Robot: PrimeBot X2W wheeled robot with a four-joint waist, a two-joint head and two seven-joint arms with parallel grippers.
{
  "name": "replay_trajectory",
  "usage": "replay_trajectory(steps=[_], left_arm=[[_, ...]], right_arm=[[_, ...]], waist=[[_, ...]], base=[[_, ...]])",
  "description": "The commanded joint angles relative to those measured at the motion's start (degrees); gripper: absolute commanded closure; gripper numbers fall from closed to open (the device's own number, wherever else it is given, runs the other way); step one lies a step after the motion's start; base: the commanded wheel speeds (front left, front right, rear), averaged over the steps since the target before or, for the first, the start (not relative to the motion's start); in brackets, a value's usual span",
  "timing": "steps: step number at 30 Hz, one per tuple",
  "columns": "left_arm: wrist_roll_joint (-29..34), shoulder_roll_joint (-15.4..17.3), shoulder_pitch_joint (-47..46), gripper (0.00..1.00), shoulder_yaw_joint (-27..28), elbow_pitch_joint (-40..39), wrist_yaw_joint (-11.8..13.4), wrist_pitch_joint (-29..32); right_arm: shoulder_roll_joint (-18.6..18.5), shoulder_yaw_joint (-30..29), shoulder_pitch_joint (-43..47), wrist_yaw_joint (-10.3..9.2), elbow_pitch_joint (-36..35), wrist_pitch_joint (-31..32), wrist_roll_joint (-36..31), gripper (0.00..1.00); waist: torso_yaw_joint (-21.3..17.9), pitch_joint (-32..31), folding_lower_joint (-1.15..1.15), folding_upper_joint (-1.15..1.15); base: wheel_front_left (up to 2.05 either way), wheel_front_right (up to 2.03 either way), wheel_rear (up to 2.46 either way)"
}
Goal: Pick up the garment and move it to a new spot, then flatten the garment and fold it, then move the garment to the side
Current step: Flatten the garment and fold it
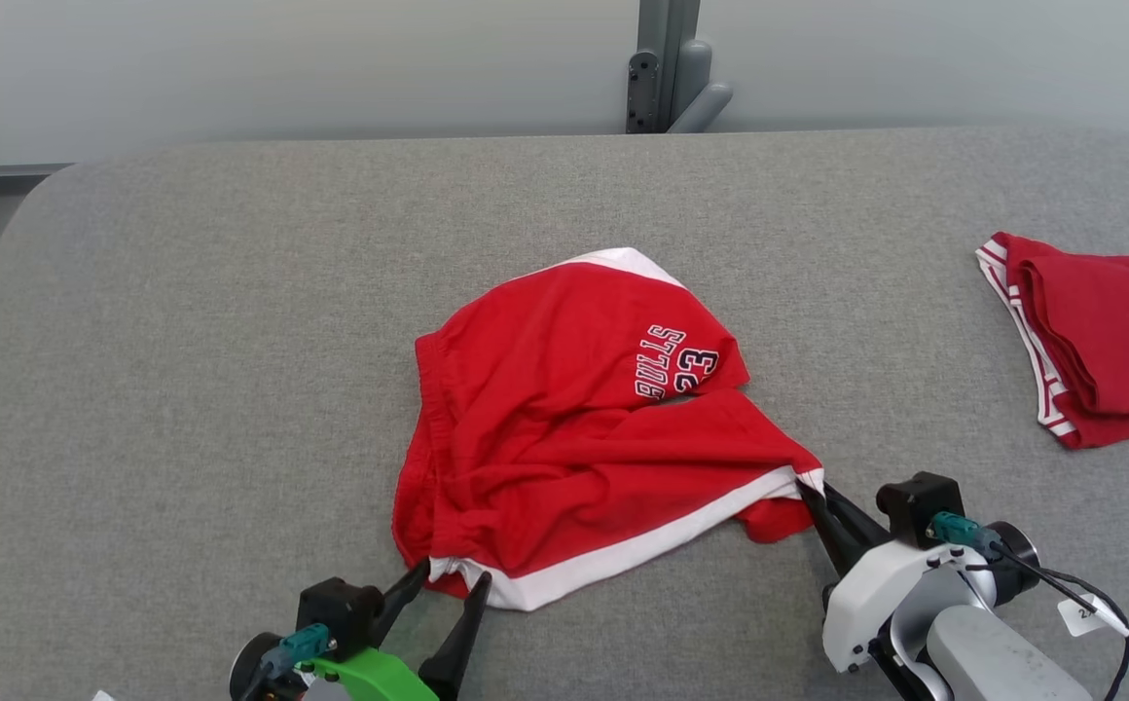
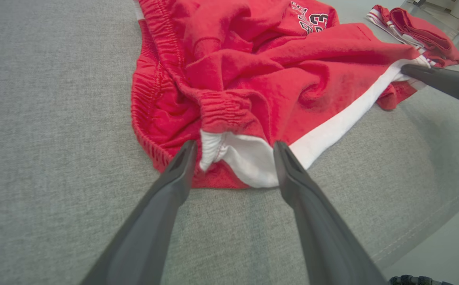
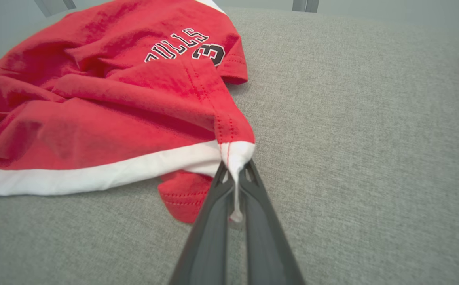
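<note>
The garment [image 1: 564, 428] is a pair of red shorts with a white side stripe and "BULLS 23" lettering, lying crumpled in the middle of the grey table [image 1: 185, 341]. My left gripper [image 1: 450, 576] stands open at the garment's near-left corner; in the left wrist view its fingers straddle the white side stripe without closing on it. My right gripper [image 1: 811, 492] is shut on the white side stripe [image 3: 235, 154] at the garment's near-right end, and the pinched cloth runs down between the two fingers. The garment [image 3: 95, 103] spreads to the left of that gripper.
A second red garment [image 1: 1100, 336] with white striped trim lies folded at the table's right edge, also seen as the folded pile [image 2: 415, 33]. A grey post [image 1: 667, 68] rises behind the table's far edge. The table's near edge [image 2: 431, 225] runs close to my left gripper.
</note>
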Motion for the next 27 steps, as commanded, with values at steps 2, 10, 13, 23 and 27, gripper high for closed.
replay_trajectory(steps=[2, 10, 13, 23, 27], left_arm=[[-0.8, 0.4, -1.6, 0.37, -0.8, 1.0, -0.1, -0.2], [-3.3, 0.2, -3.8, 1.00, -2.6, 4.0, -0.1, -0.9], [-2.9, 0.3, -4.2, 1.00, -0.7, 3.8, -0.1, -1.5], [0.7, -2.1, 1.5, 1.00, 16.0, -15.8, -0.1, -1.7], [1.5, -2.8, 3.9, 1.00, 18.9, -24.1, -0.1, -1.7]], right_arm=[[0.1, 0.2, 0.0, -0.06, 0.0, -0.3, -0.2, 1.00], [0.0, 0.1, -0.1, -0.05, -0.2, -0.3, 0.1, 1.00], [0.1, -0.9, 0.0, -0.06, -1.5, -0.3, 0.2, 1.00], [-0.7, -5.8, 1.5, -0.05, -13.1, -0.2, 4.2, 1.00], [-2.3, -7.8, 2.8, -0.05, -20.4, -0.2, 6.4, 1.00]], waist=[[-0.3, 0.0, 0.00, 0.39], [-0.8, 0.1, 0.00, 0.39], [-0.9, 0.2, 0.00, 0.39], [-0.7, -0.6, 0.00, 0.39], [-1.0, -1.5, 0.00, 0.39]], base=[[0.00, 0.00, 0.00], [0.00, 0.00, 0.00], [0.00, 0.00, 0.00], [0.00, 0.00, 0.00], [0.00, 0.00, 0.00]])
